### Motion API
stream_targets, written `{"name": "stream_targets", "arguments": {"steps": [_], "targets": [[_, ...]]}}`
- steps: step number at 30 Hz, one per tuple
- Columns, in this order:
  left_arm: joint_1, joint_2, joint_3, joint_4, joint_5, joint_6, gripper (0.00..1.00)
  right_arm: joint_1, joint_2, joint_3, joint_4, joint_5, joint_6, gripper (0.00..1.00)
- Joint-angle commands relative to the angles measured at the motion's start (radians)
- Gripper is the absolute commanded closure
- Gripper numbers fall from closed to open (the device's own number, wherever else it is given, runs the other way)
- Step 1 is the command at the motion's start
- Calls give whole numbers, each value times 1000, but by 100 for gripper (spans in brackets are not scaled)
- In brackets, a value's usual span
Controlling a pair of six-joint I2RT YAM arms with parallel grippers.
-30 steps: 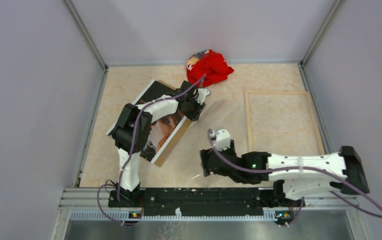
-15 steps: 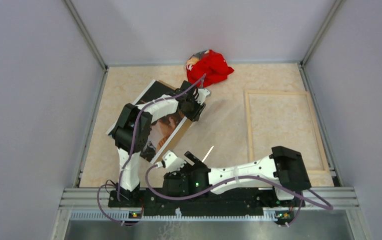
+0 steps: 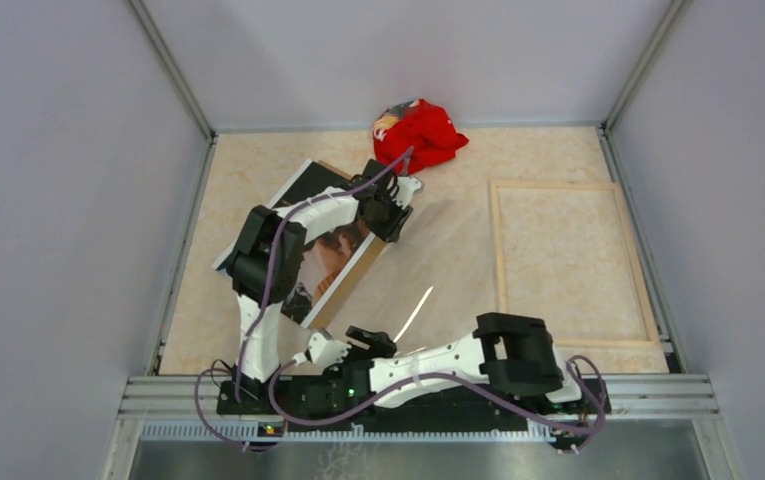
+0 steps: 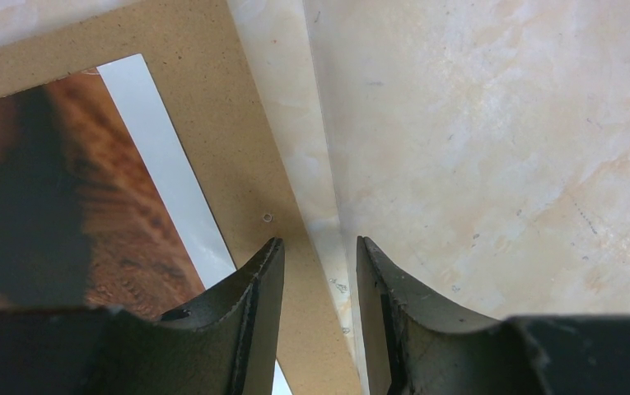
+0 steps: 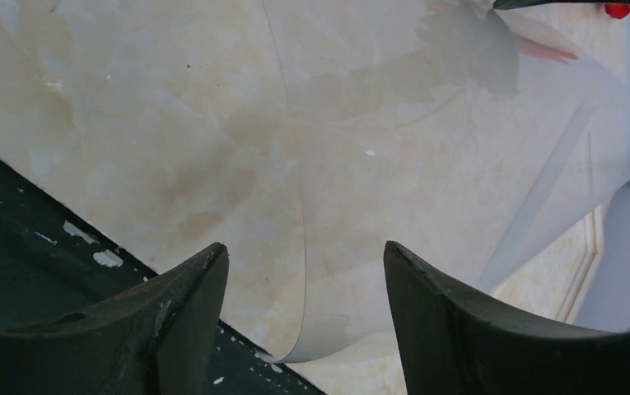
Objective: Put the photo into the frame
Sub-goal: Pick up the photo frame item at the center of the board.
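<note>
Paper photo (image 4: 39, 206) lies on matt brown board (image 4: 204, 107)

1 overhead view, 2 close wrist views

Bright, even light from overhead washes the table (image 3: 258, 170), and the shadows under the arms are faint and soft. A white streak of glare lies on the clear sheet (image 3: 414, 312) near the middle of the top view. In the wrist views the left gripper (image 4: 319, 241) and right gripper (image 5: 305, 247) sit dark at 6 o'clock. The photo (image 4: 39, 189) at 9 o'clock is blurred, and a blown-out patch sits at 3 o'clock.
</note>
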Motion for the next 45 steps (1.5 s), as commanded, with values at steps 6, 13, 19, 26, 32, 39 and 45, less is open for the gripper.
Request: {"name": "stream_targets", "arguments": {"steps": [6,13,19,26,32,39,45], "targets": [[-17,70,-25,-130,71,-1,57,23,124,150,-215,194,34,42],[-11,63,7,-151,59,1,54,40,198,257,-468,332,238,79],[39,19,134,-221,19,9,25,36,160,298,-564,386,311,100],[159,-92,368,-341,26,12,1,5,79,392,-618,445,294,100],[240,-237,450,-369,41,44,1,-49,-45,482,-613,483,216,100],[305,-436,449,-389,137,136,1,-114,-372,295,-153,418,-249,100],[319,-556,403,-464,226,242,1,-161,-681,155,114,209,-412,100]]}}
